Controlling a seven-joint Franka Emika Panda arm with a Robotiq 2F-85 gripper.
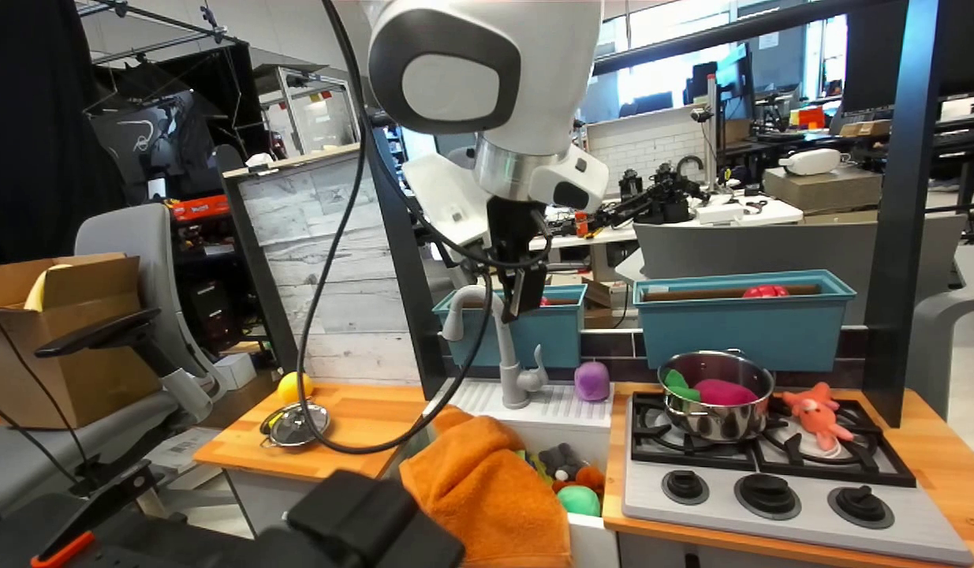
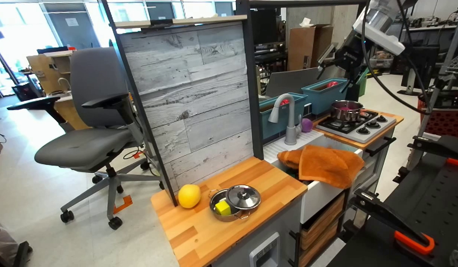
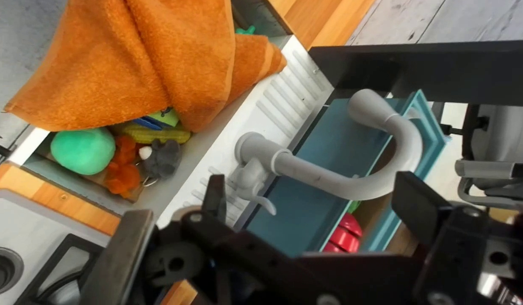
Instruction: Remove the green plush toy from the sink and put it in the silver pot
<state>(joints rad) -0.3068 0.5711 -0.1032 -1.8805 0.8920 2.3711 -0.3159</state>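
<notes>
The green plush toy [image 1: 579, 500] lies in the near end of the sink [image 1: 595, 544], beside other soft toys. It also shows in the wrist view [image 3: 83, 150], at the left; it is hidden in the other exterior picture. The silver pot [image 1: 719, 422] stands on the stove burner with a pink thing and a green thing inside; it also shows in an exterior view [image 2: 345, 111]. My gripper [image 3: 311, 182] is open and empty, near the faucet [image 3: 312, 171] and teal bins, apart from toy and pot. It also shows in both exterior views [image 1: 522, 296] [image 2: 334, 76].
An orange cloth [image 1: 487, 489] covers much of the sink. Teal bins [image 1: 743, 315] stand behind. A purple round object [image 1: 591, 381] sits beside the faucet. An orange plush [image 1: 818, 414] lies on the stove. A lidded pan [image 2: 229, 204] and yellow ball [image 2: 189, 195] are on the wooden counter.
</notes>
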